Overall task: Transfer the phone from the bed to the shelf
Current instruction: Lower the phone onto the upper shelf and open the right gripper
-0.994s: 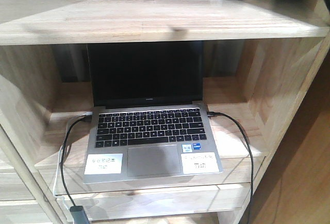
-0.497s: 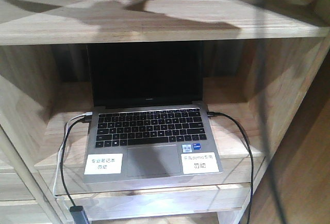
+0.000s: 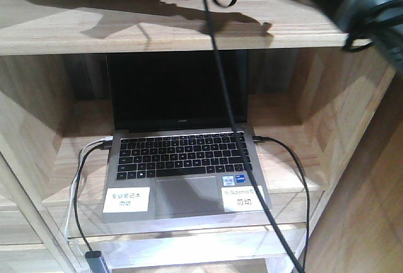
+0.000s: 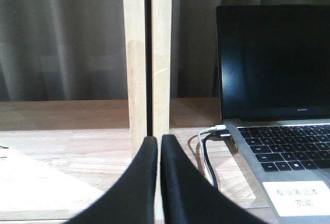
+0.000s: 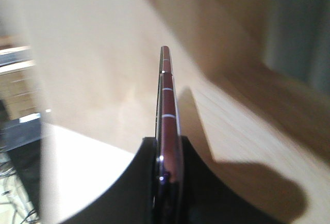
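A: Where is the phone?
B: Edge-on, clamped between the right jaws above the shelf. The left jaws rest together, empty.
A: The risk?
B: Released upright, it may topple off.

curved black tool fingers, black cable

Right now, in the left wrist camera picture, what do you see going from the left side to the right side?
Grey curtain → upright wooden shelf post, with the shut left gripper just below it → white and black cables → grey laptop with its white sticker.
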Robot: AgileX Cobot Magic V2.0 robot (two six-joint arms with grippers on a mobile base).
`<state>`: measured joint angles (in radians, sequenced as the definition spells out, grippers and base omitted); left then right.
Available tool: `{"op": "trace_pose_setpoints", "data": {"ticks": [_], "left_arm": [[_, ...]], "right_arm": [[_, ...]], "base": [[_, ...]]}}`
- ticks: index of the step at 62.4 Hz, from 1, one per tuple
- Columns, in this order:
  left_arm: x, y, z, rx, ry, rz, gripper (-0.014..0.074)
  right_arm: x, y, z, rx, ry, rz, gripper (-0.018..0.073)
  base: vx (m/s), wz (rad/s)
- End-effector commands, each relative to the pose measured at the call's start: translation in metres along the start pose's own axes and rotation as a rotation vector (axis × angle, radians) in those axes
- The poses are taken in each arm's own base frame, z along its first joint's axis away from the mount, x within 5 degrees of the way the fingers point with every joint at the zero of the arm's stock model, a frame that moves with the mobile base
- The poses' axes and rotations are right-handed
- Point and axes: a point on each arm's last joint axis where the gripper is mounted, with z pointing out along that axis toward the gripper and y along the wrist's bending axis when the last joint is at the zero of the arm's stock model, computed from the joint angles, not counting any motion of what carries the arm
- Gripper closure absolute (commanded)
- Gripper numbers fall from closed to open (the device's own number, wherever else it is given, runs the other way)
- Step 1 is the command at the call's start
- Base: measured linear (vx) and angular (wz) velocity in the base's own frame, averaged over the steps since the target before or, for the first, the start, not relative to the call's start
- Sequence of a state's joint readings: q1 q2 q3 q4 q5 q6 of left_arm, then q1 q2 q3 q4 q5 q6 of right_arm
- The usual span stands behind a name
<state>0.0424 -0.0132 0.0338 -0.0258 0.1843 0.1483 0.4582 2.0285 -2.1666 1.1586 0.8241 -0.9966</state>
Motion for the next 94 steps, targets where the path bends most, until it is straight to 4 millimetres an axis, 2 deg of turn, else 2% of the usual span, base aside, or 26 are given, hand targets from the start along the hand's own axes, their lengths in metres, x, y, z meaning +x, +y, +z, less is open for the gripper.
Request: {"op": "trace_pose_setpoints", "data": {"ticks": [1,16,26,34,46,55,72,94], "left_arm": [[-0.014,0.002,-0.003,-0.01,-0.107,-0.014,0.0595],[-0.014,0.002,-0.003,-0.01,-0.107,-0.014,0.0595],[-0.014,0.002,-0.003,-0.01,-0.107,-0.014,0.0595],[-0.014,0.002,-0.003,-0.01,-0.107,-0.014,0.0595],[-0.014,0.002,-0.003,-0.01,-0.107,-0.014,0.0595],[-0.014,0.002,-0.003,-0.01,-0.107,-0.014,0.0595],[-0.014,0.002,-0.003,-0.01,-0.107,-0.014,0.0595],[-0.014,0.002,-0.003,-0.01,-0.107,-0.014,0.0595]], "right_arm": [[-0.033,0.01,-0.016,0.036,-0.134,-0.004,0.0561],[-0.025,0.003,-0.009,0.047,-0.122,0.006,0.0554],[-0.025,0.002,-0.009,0.059,-0.128,0.006,0.0478],[-0.025,0.001,-0.009,0.07,-0.13,0.001,0.0348],[-0.024,-0.005,-0.01,0.137,-0.119,-0.005,0.0061],[-0.024,-0.01,-0.011,0.193,-0.11,-0.013,-0.0065],[-0.032,-0.004,-0.021,0.222,-0.092,-0.047,-0.0052],[-0.058,0.019,-0.051,0.269,-0.067,-0.067,0.009]], "base": [[0.0,0.0],[0.0,0.0],[0.0,0.0],[0.0,0.0],[0.0,0.0],[0.0,0.0],[0.0,0.0],[0.0,0.0]]}}
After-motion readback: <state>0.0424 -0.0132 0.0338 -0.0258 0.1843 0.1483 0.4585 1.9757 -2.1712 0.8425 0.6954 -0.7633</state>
